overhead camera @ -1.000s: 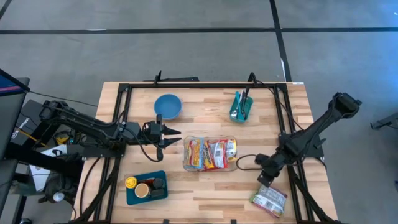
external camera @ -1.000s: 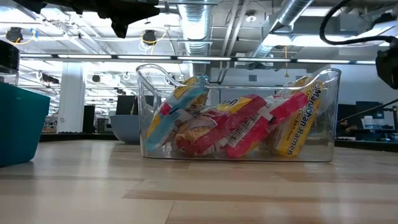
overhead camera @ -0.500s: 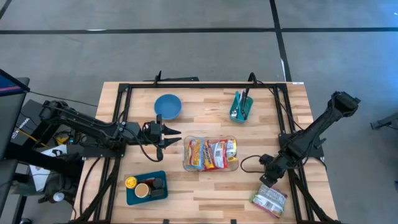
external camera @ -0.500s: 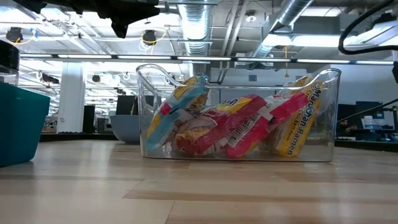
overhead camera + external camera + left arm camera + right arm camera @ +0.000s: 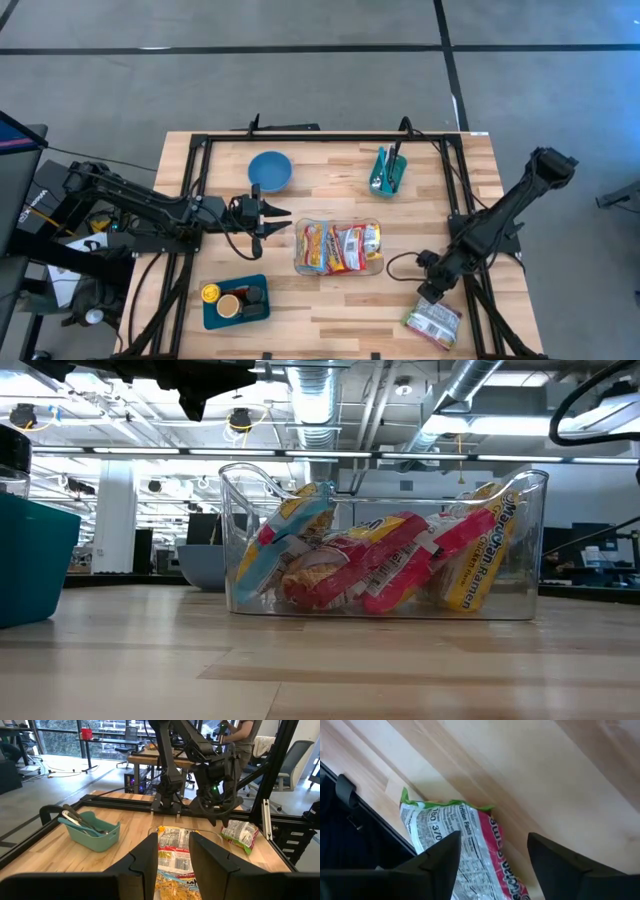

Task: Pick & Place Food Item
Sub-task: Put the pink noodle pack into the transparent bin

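Hovering over the green-and-red food packet (image 5: 432,323) at the tabletop's front right corner, my right gripper (image 5: 427,292) is spread open and holds nothing; in its wrist view the two dark fingers (image 5: 436,865) stand well apart above the packet, which lies flat on the wood beside the black frame rail (image 5: 355,820), and I cannot tell whether either fingertip touches it. My left gripper (image 5: 281,225) waits near the middle of the tabletop, just left of the clear bin (image 5: 300,262). Its fingers (image 5: 147,862) stand a narrow gap apart with nothing between them, pointing across the bin toward the right arm. The bin sits at the table's centre, packed with ramen packets (image 5: 390,565) in red, yellow and blue wrappers. A blue bowl (image 5: 269,170) sits toward the back edge, a teal caddy with utensils (image 5: 388,172) further right along it, and a teal tray of small jars (image 5: 236,301) near the front left.
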You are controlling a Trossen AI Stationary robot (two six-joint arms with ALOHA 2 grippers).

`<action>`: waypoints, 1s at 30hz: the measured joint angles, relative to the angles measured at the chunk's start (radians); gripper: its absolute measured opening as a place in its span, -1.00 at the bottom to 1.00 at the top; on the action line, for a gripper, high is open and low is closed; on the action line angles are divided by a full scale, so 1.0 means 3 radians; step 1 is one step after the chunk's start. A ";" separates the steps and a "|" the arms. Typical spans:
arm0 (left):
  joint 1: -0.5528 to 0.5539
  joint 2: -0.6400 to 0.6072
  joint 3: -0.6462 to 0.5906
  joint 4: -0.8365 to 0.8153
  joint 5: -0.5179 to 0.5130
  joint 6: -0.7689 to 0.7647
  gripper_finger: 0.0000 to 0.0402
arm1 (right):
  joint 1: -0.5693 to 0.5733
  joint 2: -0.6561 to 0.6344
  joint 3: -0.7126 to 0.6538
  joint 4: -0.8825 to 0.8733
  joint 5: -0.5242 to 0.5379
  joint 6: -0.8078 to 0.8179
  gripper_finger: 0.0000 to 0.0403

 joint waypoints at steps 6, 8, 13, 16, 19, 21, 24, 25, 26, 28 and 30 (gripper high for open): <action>0.0001 0.0000 0.0000 0.0000 0.0001 -0.0001 -0.48 | 0.0000 0.0214 0.0000 0.0161 -0.0007 -0.0127 0.13; 0.0001 0.0000 0.0000 0.0000 0.0001 -0.0001 -0.48 | 0.0000 0.0287 0.0000 0.0210 -0.0007 -0.0173 0.12; 0.0001 0.0000 0.0000 0.0000 0.0001 -0.0001 -0.48 | 0.0000 0.0462 0.0000 0.0463 -0.0021 -0.0253 0.08; 0.0000 0.0000 0.0000 0.0000 0.0001 -0.0001 -0.48 | 0.0000 0.0549 0.0000 0.0597 -0.0035 -0.0338 0.05; 0.0001 0.0000 0.0000 0.0000 0.0000 -0.0011 -0.48 | 0.0000 0.0627 0.0000 0.0629 -0.0041 -0.0356 -0.01; 0.0001 0.0000 0.0000 -0.0001 0.0001 -0.0012 -0.48 | -0.0001 0.0678 0.0001 0.0640 -0.0088 -0.0358 -0.07; 0.0001 0.0000 0.0000 -0.0001 0.0001 -0.0012 -0.48 | -0.0003 0.0731 0.0008 0.0647 -0.0132 -0.0367 -0.19; 0.0001 0.0000 0.0000 -0.0001 0.0000 -0.0014 -0.48 | -0.0003 0.0739 0.0009 0.0647 -0.0141 -0.0370 -0.24; 0.0001 0.0000 0.0000 0.0000 0.0001 -0.0013 -0.48 | -0.0003 0.0744 0.0009 0.0647 -0.0146 -0.0377 -0.29; 0.0001 0.0000 0.0000 -0.0001 0.0001 -0.0014 -0.48 | -0.0003 0.0747 0.0008 0.0643 -0.0151 -0.0384 -0.39; 0.0001 0.0000 0.0000 -0.0001 0.0001 -0.0014 -0.48 | -0.0003 0.0750 0.0004 0.0636 -0.0153 -0.0393 -0.49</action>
